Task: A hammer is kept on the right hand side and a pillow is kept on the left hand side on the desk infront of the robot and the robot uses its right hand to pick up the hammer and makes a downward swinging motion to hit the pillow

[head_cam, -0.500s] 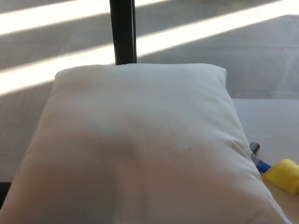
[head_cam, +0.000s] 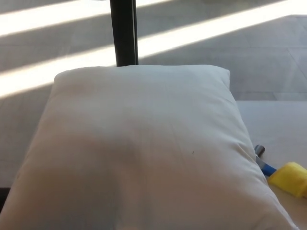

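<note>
You had neither hand in the head view at that moment, so you could not tell from it whether the fingers were apart, together or clamped on anything, and nothing could be placed against them.

The pillow (head_cam: 139,148) filled most of your view. It was white and plump, lay flat on the desk (head_cam: 283,127), and ran off the bottom edge. A tiny dark speck sat on its cover a little right of centre.

The hammer (head_cam: 280,173) lay on the desk at the far right, just beside the pillow's right edge. You saw only part of it: a grey metal end nearest the pillow, then a short blue stretch, then a yellow part running out of the picture's right side. The pillow's edge seemed to cover or touch the grey end; you could not tell which.

Behind the pillow a dark upright post (head_cam: 124,32) stood at its far edge, and beyond it the floor (head_cam: 216,52) showed bright bands of sunlight crossing on a slant.
</note>
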